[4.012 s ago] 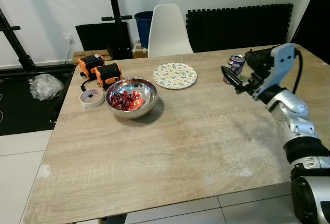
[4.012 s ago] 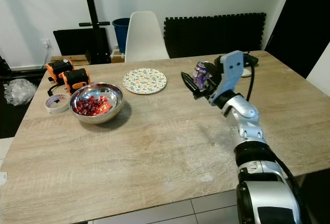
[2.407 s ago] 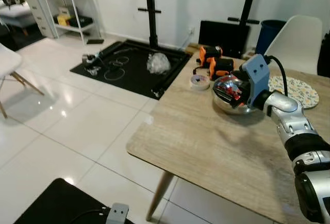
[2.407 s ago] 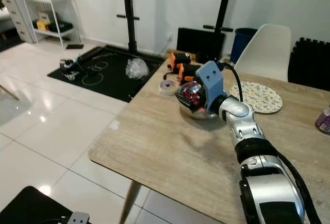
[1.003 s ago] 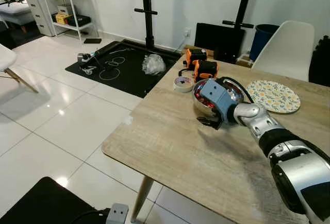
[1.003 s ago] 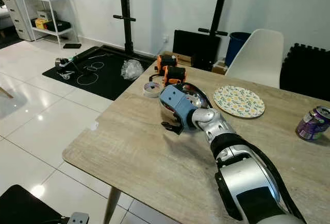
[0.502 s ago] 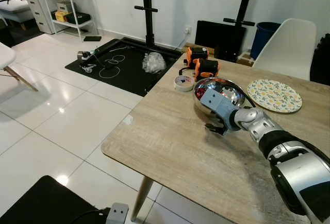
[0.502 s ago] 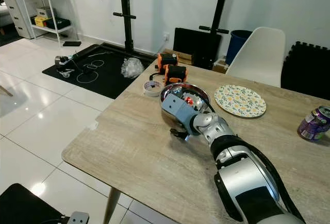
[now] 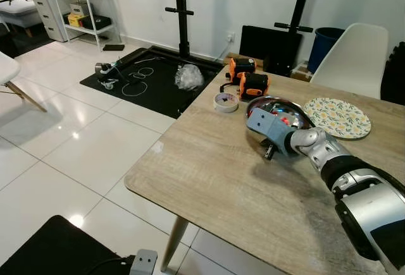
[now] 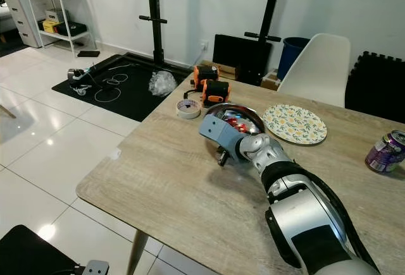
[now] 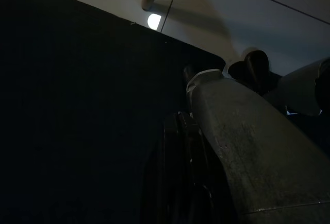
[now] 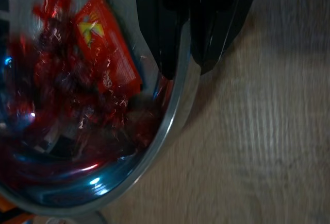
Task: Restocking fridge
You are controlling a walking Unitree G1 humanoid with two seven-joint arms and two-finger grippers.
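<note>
A steel bowl (image 10: 239, 119) of red-wrapped sweets stands on the wooden table (image 10: 164, 186), towards its left side. My right gripper (image 10: 222, 156) is at the bowl's near rim. In the right wrist view one black finger (image 12: 160, 23) lies inside the bowl (image 12: 77, 110) and the other outside, pinched on the rim. The bowl looks slightly tilted towards the gripper. A purple drink can (image 10: 384, 152) stands at the far right of the table. My left arm hangs idle in the dark below the table.
A flowered plate (image 10: 294, 123) lies just right of the bowl. A tape roll (image 10: 188, 107) and two orange tools (image 10: 211, 86) sit behind it, near the table's left edge. A white chair (image 10: 316, 66) stands beyond the table. Open tiled floor (image 10: 57, 148) lies to the left.
My right gripper has turned at the bowl's near side and come onto its rim. The bowl now sits a little tilted. Before that the view swung left, away from the can.
</note>
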